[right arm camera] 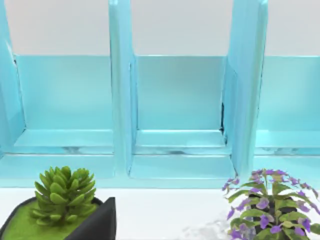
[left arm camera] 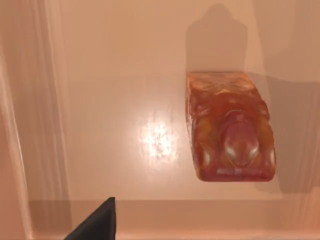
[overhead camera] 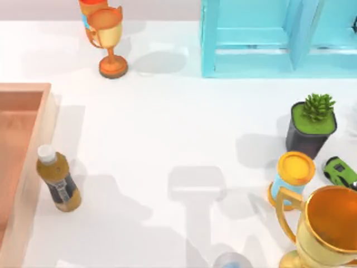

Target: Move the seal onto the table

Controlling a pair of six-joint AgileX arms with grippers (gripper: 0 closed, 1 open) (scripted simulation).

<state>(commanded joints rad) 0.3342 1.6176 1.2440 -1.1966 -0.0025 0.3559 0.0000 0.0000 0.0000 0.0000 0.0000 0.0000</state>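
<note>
The white table (overhead camera: 167, 139) spreads across the top view, with a turquoise shelf unit (overhead camera: 268, 39) at its far edge and a light-brown wooden tray (overhead camera: 19, 151) along its left side. The seal (left arm camera: 230, 127) stands inside that tray, seen from above in the left wrist view as a dark red and orange-brown block casting a shadow on the glossy wooden floor, apart from the raised rim. The left arm looks to be poised over the tray, its camera aimed straight down; the one dark finger (left arm camera: 97, 222) in view is well clear of the seal, so the block is not grasped, though whether the jaws are spread or closed cannot be told. The likely trouble from here is a descent off-centre: the seal lies to one side of the finger, and a finger landing on its top could tip it or shove it against the rim. An amber bottle (overhead camera: 58, 178) stands just outside the tray and could be knocked during the carry out. The right arm faces the shelf unit over a green succulent (right arm camera: 62, 192) in a black pot; its grip cannot be told either.
</note>
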